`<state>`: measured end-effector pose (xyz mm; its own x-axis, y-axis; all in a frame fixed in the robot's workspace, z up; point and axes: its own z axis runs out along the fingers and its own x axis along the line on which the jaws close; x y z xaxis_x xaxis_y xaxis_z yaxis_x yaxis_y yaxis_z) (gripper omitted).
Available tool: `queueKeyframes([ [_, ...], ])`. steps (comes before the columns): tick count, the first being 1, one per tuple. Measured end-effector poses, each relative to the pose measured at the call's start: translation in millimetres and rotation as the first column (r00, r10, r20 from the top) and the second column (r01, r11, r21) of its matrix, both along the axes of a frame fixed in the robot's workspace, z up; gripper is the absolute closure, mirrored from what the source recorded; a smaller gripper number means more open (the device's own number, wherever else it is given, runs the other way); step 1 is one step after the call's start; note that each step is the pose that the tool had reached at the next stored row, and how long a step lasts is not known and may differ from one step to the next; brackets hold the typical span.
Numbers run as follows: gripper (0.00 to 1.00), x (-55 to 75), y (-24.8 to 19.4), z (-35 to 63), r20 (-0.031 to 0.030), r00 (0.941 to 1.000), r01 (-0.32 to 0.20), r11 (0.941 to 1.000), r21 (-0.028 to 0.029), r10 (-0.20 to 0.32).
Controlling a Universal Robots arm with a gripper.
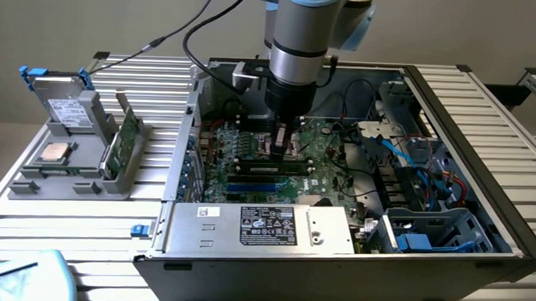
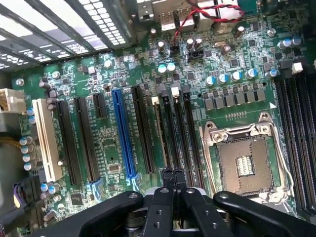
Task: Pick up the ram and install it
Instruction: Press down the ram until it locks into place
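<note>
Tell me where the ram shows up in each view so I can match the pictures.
Exterior view: the ram sits along a motherboard slot, directly under the claw.
Wrist view: the ram is edge-on in a slot between the blue slot and the CPU socket.
Shared landmark: the claw, its tips by the ram.
</note>
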<state>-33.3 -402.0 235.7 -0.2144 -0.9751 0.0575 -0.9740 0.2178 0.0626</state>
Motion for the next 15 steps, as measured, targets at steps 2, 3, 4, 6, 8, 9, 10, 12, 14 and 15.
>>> queueKeyframes([
  [2,0.89,0.0,0.0,0.1,0.0000,0.9996,0.028,0.9996,0.0000,-0.028],
  [3,0.89,0.0,0.0,0.1,0.0000,0.9991,0.042,0.9991,0.0000,-0.042],
  [4,0.89,0.0,0.0,0.1,0.0000,0.9984,0.056,0.9984,-0.0001,-0.056],
  [6,0.89,0.0,0.0,0.1,0.0000,0.9966,0.083,0.9966,0.0000,-0.083],
  [8,0.89,0.0,0.0,0.1,0.0001,0.9939,0.110,0.9939,-0.0001,-0.110],
  [9,0.89,0.0,0.0,0.1,0.0000,0.9924,0.123,0.9924,0.0000,-0.123],
  [10,0.89,0.0,0.0,0.1,0.0000,0.9907,0.136,0.9907,0.0000,-0.136],
  [12,0.89,0.0,0.0,0.1,0.0001,0.9866,0.163,0.9866,-0.0001,-0.163],
  [14,0.89,0.0,0.0,0.1,0.0000,0.9820,0.189,0.9820,-0.0001,-0.189],
  [15,0.89,0.0,0.0,0.1,0.0000,0.9794,0.202,0.9794,0.0000,-0.202],
])
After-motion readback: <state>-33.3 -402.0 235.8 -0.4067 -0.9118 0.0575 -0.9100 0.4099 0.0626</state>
